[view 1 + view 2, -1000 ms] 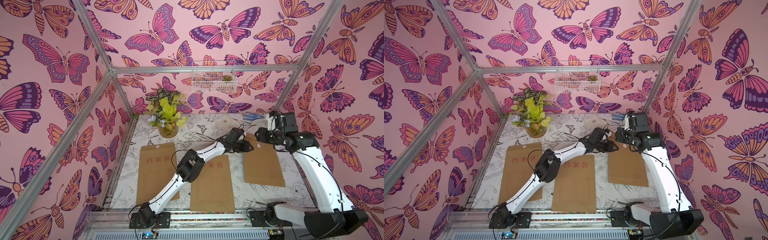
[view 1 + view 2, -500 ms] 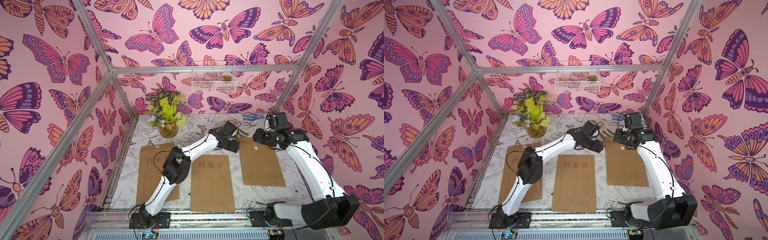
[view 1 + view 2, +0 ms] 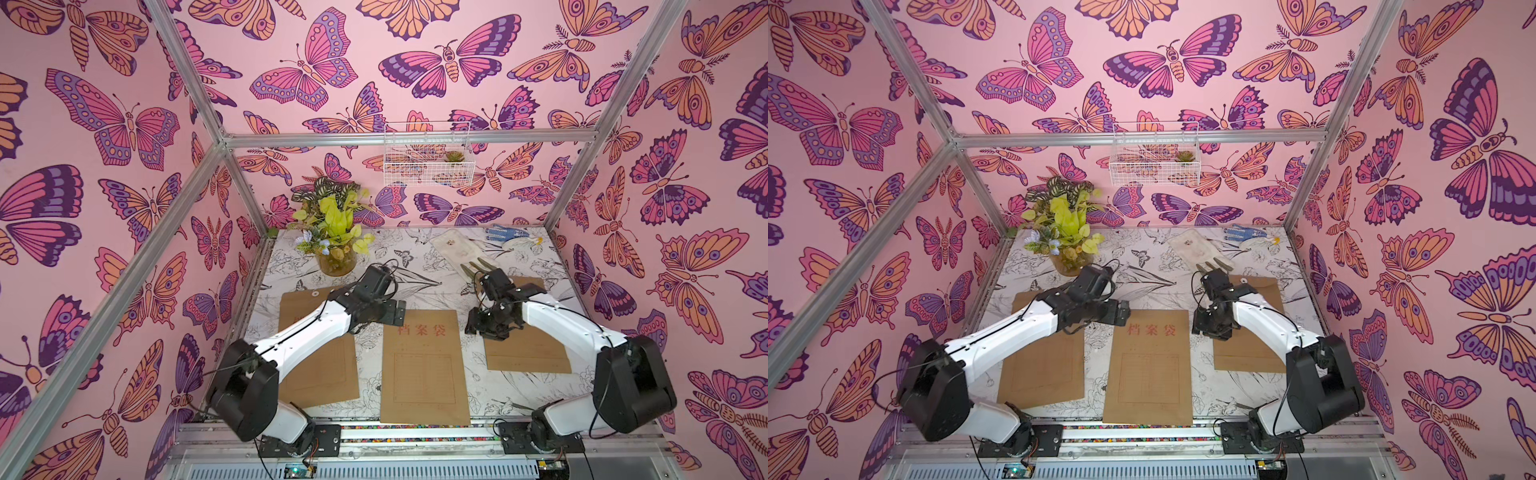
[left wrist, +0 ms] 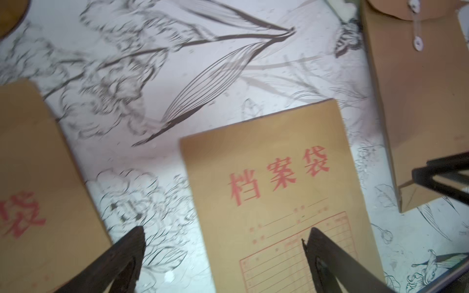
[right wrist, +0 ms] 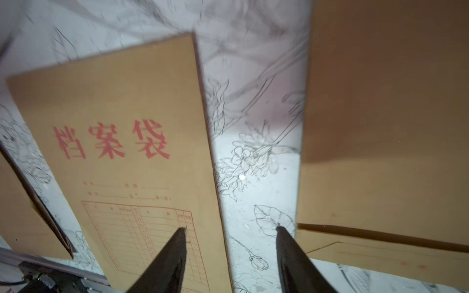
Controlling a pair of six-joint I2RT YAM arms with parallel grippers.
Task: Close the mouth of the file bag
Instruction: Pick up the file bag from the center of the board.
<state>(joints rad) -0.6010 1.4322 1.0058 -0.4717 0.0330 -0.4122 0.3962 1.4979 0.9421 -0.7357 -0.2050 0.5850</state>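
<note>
Left gripper (image 3: 394, 312) and right gripper (image 3: 482, 328) hover with jaws apart, gripping nothing.
In both top views the right arm hides the far end of the brown paper file bag with a string clasp (image 3: 528, 353) (image 3: 1250, 353), flat at the table's right; a leafy potted plant (image 3: 334, 232) and a white glove (image 3: 453, 247) sit behind. Left wrist: black fingers (image 4: 121, 258) hang wide over the red-lettered middle brown bag (image 4: 266, 177). Right wrist: fingers (image 5: 170, 253) hang over the floral tablecloth (image 5: 253, 157) between those bags.
</note>
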